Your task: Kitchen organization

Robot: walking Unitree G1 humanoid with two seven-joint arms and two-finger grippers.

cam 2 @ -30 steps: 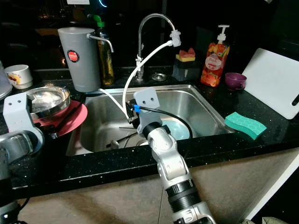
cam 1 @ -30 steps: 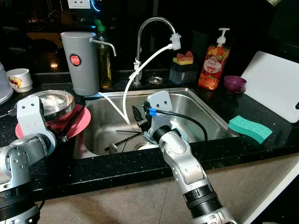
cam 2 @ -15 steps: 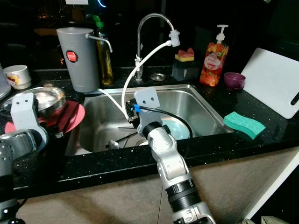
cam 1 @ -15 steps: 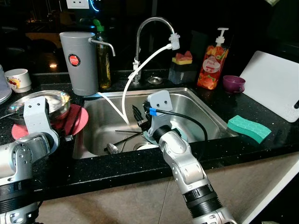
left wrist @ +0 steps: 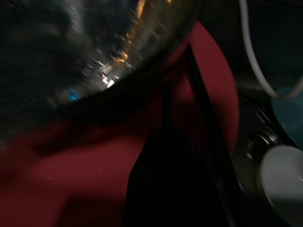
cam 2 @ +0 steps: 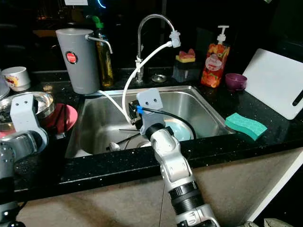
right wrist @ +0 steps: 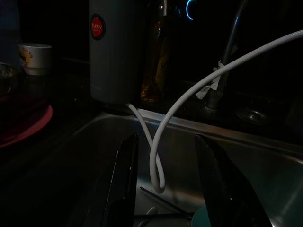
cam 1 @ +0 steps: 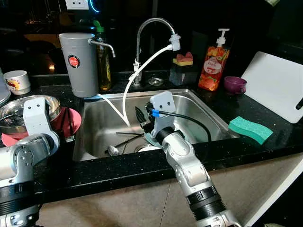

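Inside sink (cam 1: pixel 208 116): your right gripper (right wrist: pixel 165 189) spread wide, empty, over blue plate (cam 2: pixel 177 128), spoon (cam 1: pixel 112 150); left gripper (left wrist: pixel 165 156) grip unclear.

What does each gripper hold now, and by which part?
The right gripper is open over the sink and holds nothing. The left gripper is at the red plate under the steel bowl; any hold cannot be told.
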